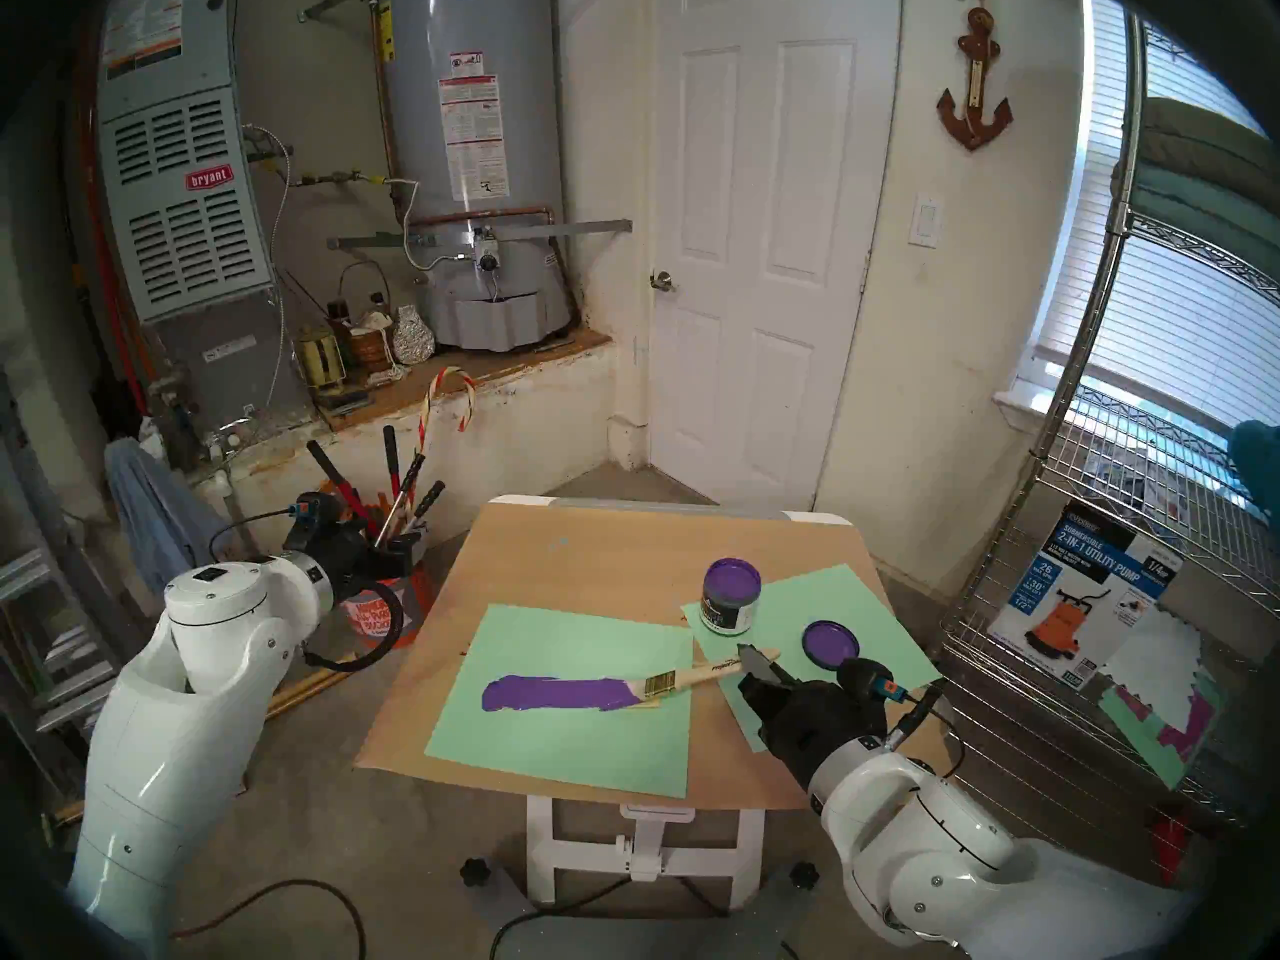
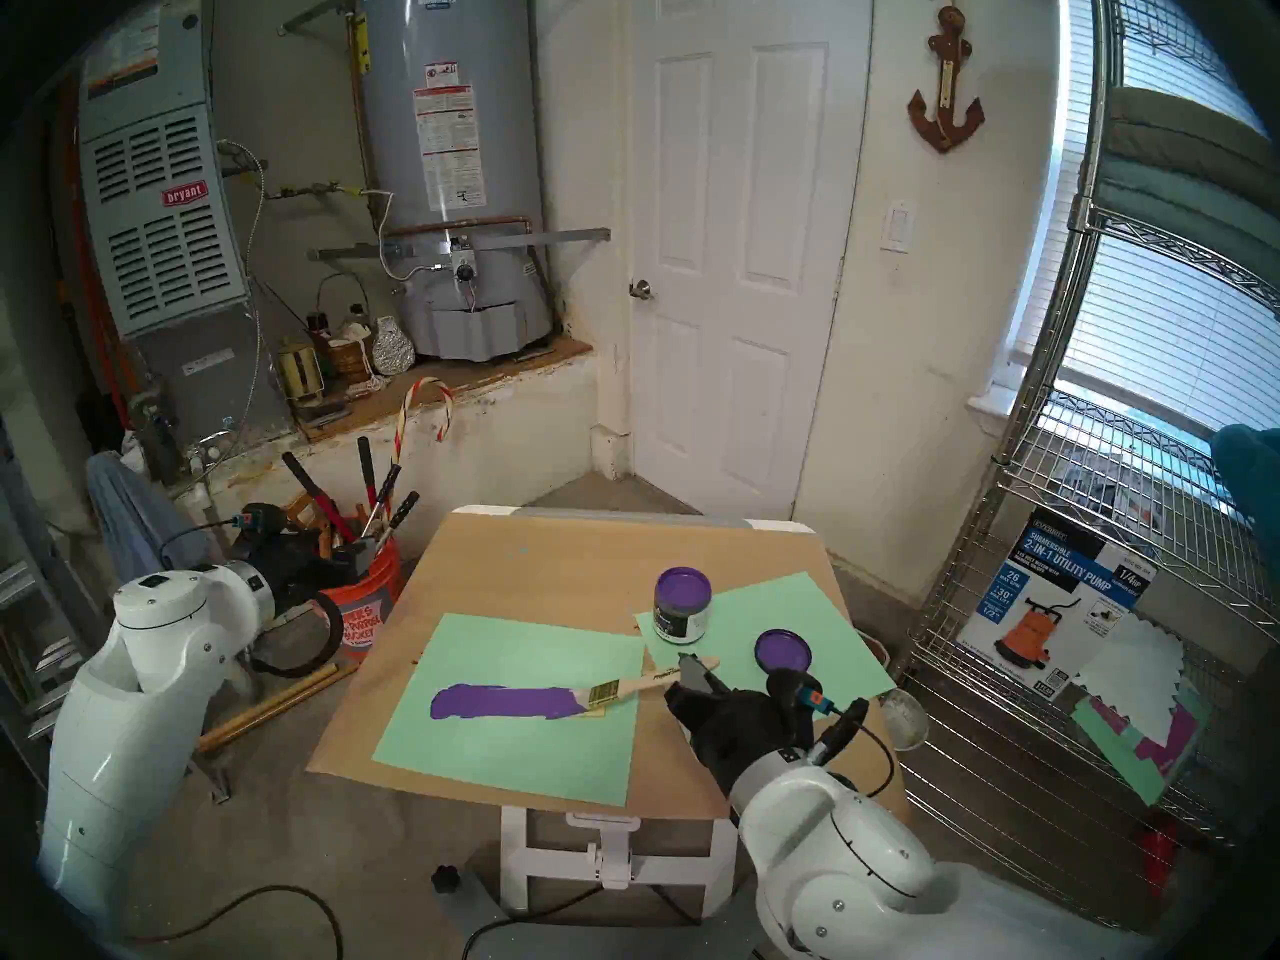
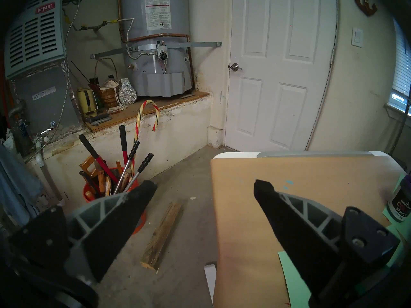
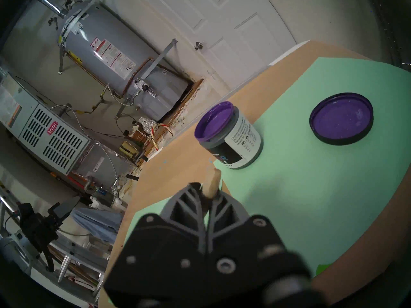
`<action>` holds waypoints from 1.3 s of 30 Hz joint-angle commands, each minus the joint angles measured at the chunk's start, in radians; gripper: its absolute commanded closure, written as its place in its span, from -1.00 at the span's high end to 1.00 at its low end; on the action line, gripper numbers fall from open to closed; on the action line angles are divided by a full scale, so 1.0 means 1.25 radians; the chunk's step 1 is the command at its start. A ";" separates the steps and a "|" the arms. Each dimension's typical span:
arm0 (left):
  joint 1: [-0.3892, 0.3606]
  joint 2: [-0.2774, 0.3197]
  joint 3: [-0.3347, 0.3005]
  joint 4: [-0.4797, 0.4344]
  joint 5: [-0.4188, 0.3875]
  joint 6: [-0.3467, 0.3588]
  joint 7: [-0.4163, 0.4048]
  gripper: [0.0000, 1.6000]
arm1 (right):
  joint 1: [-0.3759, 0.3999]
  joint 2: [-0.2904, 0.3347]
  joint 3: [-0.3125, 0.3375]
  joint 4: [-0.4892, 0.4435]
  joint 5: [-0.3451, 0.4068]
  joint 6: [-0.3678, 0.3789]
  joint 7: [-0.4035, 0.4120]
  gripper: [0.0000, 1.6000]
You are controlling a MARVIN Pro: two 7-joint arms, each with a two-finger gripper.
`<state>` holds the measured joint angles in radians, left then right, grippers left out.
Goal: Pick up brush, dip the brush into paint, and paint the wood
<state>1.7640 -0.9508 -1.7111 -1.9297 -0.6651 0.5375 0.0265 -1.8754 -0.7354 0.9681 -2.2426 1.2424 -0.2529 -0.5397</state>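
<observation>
My right gripper was pinching the rear end of the brush, a little right of the frame centre in the head view, and the bristles lay on the right end of the wood, which was almost fully purple on the big mint-green sheet. I judged two risks. The grip was far back on the handle, so pressure on the bristles could turn the brush between the fingers. Also the thin strip was not fixed, so a stroke could push it along the paper and smear paint on the sheet. The paint jar stood open just above the handle, and its lid lay to the right of it, so a careless lift could knock either one. The right wrist view showed only the handle tip squeezed between the closed fingers, and the wet paint in the jar, but no bristles and no wood. My left gripper was spread and empty, at the table's left edge.
</observation>
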 commanded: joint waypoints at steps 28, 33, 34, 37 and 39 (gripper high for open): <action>-0.004 0.001 -0.009 -0.014 -0.002 -0.002 0.002 1.00 | -0.054 0.063 0.063 -0.040 0.016 -0.028 0.018 -1.00; -0.004 0.001 -0.009 -0.014 -0.002 -0.002 0.002 1.00 | -0.069 0.080 0.079 -0.043 0.023 -0.039 0.024 -1.00; -0.004 0.001 -0.009 -0.014 -0.002 -0.002 0.002 1.00 | -0.072 0.083 0.082 -0.043 0.024 -0.040 0.025 -1.00; -0.004 0.001 -0.009 -0.014 -0.002 -0.002 0.002 1.00 | -0.081 0.092 0.091 -0.045 0.026 -0.046 0.025 -1.00; -0.004 0.001 -0.009 -0.014 -0.002 -0.002 0.002 1.00 | -0.087 0.097 0.096 -0.046 0.028 -0.049 0.026 -1.00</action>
<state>1.7640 -0.9508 -1.7111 -1.9297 -0.6651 0.5375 0.0265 -1.9642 -0.6401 1.0647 -2.2769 1.2771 -0.2936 -0.5128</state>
